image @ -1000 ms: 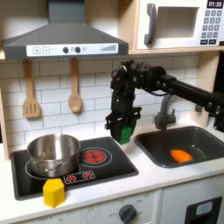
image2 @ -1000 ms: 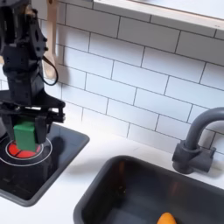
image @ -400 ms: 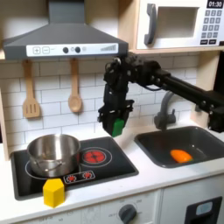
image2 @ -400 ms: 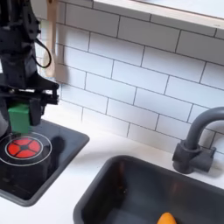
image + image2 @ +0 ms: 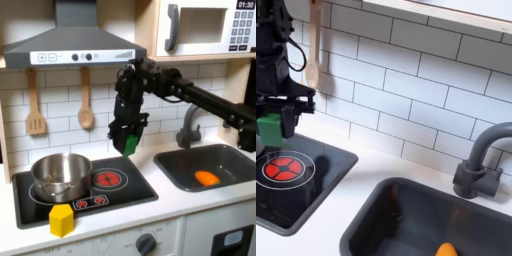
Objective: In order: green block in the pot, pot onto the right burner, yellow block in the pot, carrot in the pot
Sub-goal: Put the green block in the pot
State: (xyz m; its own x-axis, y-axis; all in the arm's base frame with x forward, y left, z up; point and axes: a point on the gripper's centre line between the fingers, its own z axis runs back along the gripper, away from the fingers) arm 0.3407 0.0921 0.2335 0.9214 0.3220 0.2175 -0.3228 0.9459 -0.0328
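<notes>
We see a toy kitchen with glossy white brick tiles behind a flat black stovetop bearing two red burner rings. To the first exterior view's right lies the sink, a dark grey rectangular basin with rounded corners and a dark curved faucet of matte finish behind it. The black jointed arm reaches in from that view's right, bent down over the stove. The pot, round, shiny silver metal with low straight walls, sits on the ring at the first exterior view's left. Two wooden utensils, a spatula and a spoon, hang on the tiles above it. The gripper hangs in the air above the bare ring, its black fingers clamped on the green block, a small dark green cube held well clear of the stovetop. The yellow block, a bright smooth prism, rests on the counter edge in front of the stove. The carrot, a small smooth orange oval, lies in the sink's bottom.
</notes>
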